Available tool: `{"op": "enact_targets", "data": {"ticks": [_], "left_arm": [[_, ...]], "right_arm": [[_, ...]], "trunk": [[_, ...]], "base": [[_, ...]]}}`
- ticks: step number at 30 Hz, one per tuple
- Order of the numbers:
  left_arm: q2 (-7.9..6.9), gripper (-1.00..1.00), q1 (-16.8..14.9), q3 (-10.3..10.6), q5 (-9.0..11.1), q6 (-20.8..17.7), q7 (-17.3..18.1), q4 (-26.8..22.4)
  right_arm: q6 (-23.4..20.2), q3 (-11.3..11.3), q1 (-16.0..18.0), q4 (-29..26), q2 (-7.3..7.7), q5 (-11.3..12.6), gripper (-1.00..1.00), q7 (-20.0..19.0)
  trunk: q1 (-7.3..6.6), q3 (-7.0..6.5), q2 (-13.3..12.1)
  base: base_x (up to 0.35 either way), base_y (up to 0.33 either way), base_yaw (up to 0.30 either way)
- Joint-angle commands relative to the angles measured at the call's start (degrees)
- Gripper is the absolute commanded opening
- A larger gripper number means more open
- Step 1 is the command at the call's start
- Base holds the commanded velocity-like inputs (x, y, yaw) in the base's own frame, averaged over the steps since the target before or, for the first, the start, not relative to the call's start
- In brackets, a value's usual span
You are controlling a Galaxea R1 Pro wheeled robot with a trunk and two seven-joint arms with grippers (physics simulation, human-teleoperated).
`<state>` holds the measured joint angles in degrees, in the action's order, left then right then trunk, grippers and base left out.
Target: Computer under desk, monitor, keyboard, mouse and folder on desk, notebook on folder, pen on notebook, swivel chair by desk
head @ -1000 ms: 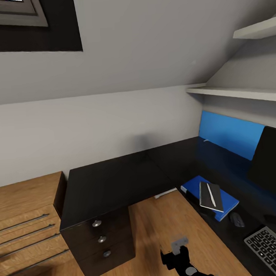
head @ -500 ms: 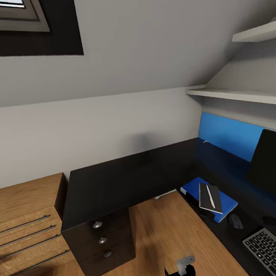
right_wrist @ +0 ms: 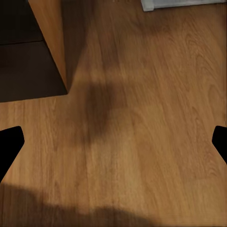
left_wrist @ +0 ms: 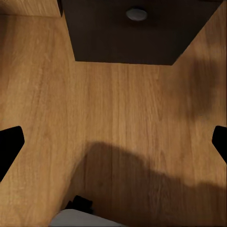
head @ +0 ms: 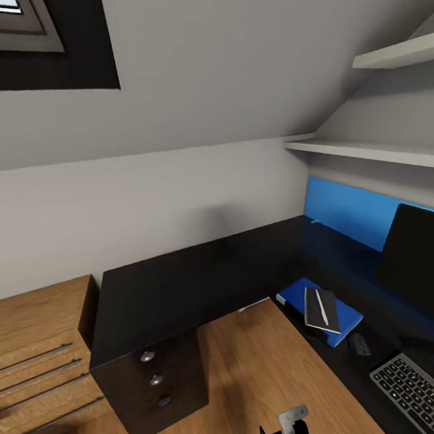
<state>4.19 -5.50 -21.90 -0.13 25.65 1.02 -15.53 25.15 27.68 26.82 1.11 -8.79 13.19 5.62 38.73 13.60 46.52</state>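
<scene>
Black desk top (head: 183,278) runs in an L ahead of you, one wing straight ahead and to the left with three round-knobbed drawers (head: 155,380), the other wing running down your right side. On that right wing the blue folder (head: 319,309) lies flat, with the dark notebook (head: 320,310) stacked on it and the thin white pen (head: 322,308) on top, its long axis pointing roughly away from you. Just nearer you sits the mouse (head: 359,343), then the keyboard (head: 420,393), and behind them the monitor (head: 420,266) stands against the blue back panel (head: 347,210).

All of these lie forward and to your right, so your right arm is the nearer one. The desk arrangement looks finished; judging from that, the swivel chair is what remains to be brought beside the desk.

Your left gripper (left_wrist: 113,142) and right gripper (right_wrist: 113,142) both point down at bare wooden floor (head: 255,370). Each has its fingertips spread wide at the picture's edges, holding and touching nothing.
</scene>
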Motion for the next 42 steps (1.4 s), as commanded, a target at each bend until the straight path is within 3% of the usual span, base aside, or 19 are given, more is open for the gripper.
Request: {"op": "enact_targets", "data": {"ticks": [1, 19, 28, 42], "left_arm": [[0.06, 1.00, 0.0, -0.2, 0.0, 0.2, 0.1, 0.0], [-0.57, 1.00, 0.0, 0.1, -0.1, 0.3, 0.1, 2.0], [0.46, 1.00, 0.0, 0.2, -0.2, 0.6, 0.0, 1.8], [0.33, 1.00, 0.0, 0.2, -0.1, 0.6, 0.1, 2.3]], "right_arm": [[0.4, 0.5, 0.0, 0.1, -0.05, 0.4, 1.00, 0.2], [0.5, 0.7, 0.0, 0.1, -0.45, 0.3, 1.00, 0.2], [0.5, 0.7, 0.0, 0.1, -0.83, 0.4, 1.00, 0.1], [1.0, 0.5, 0.0, 0.1, -0.76, 0.3, 1.00, 0.3]], "trunk": [[-0.22, -0.05, -0.4], [-4.17, -3.13, -7.6], [-6.15, -4.74, -11.2], [-9.22, -7.10, -16.8]], "base": [[0.000, 0.000, -0.096], [0.000, 0.000, -0.018], [0.000, 0.000, 0.002], [0.000, 0.000, 0.264]]}}
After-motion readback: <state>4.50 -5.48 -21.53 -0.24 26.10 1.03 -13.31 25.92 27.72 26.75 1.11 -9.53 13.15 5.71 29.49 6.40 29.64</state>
